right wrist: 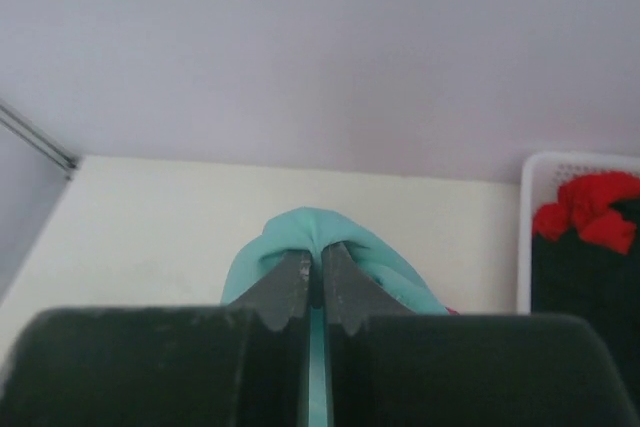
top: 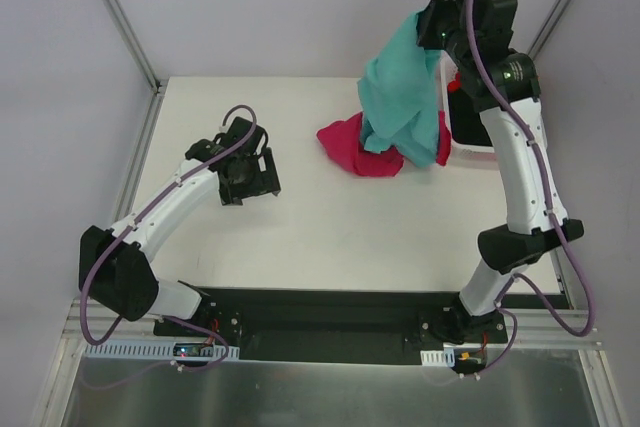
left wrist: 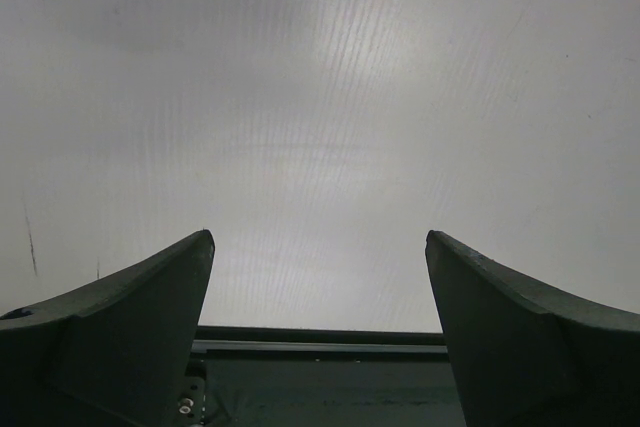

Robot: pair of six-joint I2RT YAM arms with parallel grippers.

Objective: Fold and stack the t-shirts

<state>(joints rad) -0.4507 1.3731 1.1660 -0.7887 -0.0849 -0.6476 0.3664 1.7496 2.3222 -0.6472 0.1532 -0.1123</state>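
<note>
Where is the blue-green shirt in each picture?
Top external: the teal shirt hangs at the upper right from the right gripper, over the pink shirt.
Left wrist: not in it.
Right wrist: bottom middle, pinched between the shut jaws.
Shared landmark: the white basket, to the right of the shirt in both views.

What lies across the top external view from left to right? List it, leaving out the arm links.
left gripper → teal t-shirt → white basket. The magenta-pink t-shirt shows on both sides of the teal one, so it is left out.
</note>
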